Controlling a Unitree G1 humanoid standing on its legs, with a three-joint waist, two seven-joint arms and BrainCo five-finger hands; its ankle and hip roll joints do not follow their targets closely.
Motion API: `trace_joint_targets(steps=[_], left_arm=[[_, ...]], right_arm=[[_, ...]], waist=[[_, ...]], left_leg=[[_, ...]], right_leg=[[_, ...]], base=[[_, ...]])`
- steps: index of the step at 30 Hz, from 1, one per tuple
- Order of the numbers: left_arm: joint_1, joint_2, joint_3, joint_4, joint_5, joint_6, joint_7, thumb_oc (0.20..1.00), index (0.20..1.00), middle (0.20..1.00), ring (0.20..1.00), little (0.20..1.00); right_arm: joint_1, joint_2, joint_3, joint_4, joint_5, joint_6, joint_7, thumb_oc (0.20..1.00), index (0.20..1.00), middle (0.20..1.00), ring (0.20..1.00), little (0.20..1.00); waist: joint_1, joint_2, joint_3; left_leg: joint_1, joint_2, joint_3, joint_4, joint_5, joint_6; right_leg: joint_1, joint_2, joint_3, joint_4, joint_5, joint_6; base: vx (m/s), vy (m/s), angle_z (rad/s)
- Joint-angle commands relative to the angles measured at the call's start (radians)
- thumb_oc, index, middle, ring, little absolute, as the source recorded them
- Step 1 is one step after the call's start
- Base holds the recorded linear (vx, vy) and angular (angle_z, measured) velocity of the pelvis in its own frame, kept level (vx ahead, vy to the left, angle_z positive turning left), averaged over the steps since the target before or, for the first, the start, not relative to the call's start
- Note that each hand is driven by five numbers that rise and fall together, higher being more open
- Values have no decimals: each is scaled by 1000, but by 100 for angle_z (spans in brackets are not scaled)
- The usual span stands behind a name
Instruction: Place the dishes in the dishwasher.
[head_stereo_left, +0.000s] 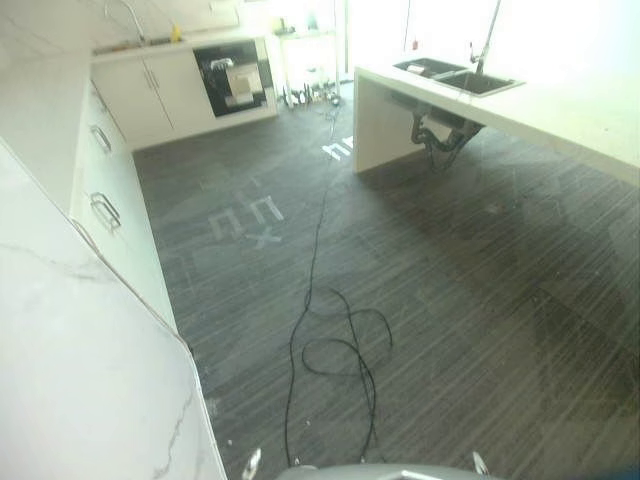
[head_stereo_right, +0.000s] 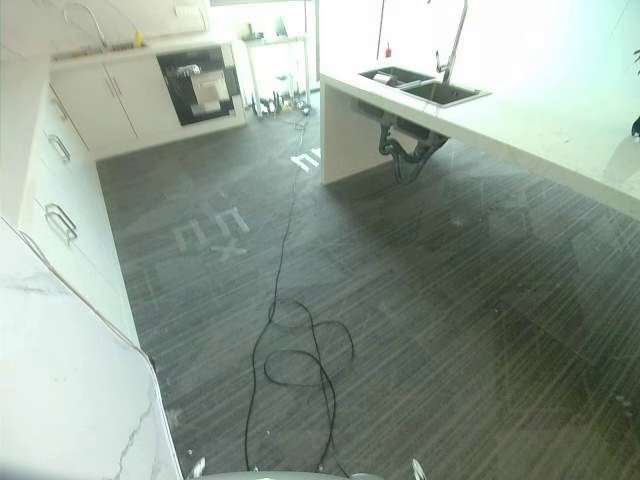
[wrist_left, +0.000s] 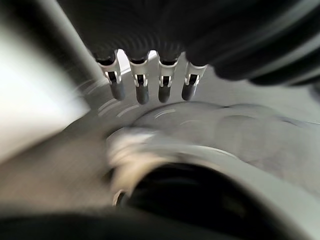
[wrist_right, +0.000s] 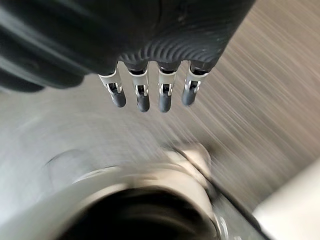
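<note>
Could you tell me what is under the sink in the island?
Under the sink, dark drain pipes hang in an open gap beside the island's white panel. Whatever stands further behind them is hidden.

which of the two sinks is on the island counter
The double sink with the tall tap, at the far right, sits in the island counter. The other sink is in the far-left wall counter.

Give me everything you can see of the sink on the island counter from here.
The sink is a dark two-basin unit set into the white island counter, near its far end. A tall curved tap rises at its back edge. Something pale lies in the farther basin; what it is cannot be told. Below, dark drain pipes hang exposed in the open space under the counter. Nothing is touching the sink. Both hands, left and right, hang with straight fingers.
</note>
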Motion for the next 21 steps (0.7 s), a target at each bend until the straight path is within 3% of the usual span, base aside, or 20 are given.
trace_joint_targets(steps=[1, 7, 21], left_arm=[[-151, -21, -76, 16, -25, 59, -151, 1000, 1000, 1000, 1000, 1000], [-154, -25, -116, -11, 45, 0, -233, 1000, 1000, 1000, 1000, 1000], [-144, -32, -85, 1, -105, -38, -163, 1000, 1000, 1000, 1000, 1000]], right_arm=[[-123, 4, -27, 63, 97, -12, 58, 1000, 1000, 1000, 1000, 1000], [-125, 3, -33, 52, 92, -37, 90, 1000, 1000, 1000, 1000, 1000], [-111, 7, 1, 66, 54, 8, 78, 1000, 1000, 1000, 1000, 1000]], waist=[[-29, 16, 69], [-37, 19, 62], [-26, 6, 63]], left_leg=[[135, 51, 65, -194, 71, -67], [141, 56, 76, -198, 71, -70], [136, 55, 78, -195, 75, -72]], right_leg=[[105, -73, -64, -195, 106, 120], [107, -68, -64, -194, 102, 121], [110, -68, -74, -198, 104, 118]], base=[[6, 0, 6], [1, 5, 2], [-21, 2, -3]])
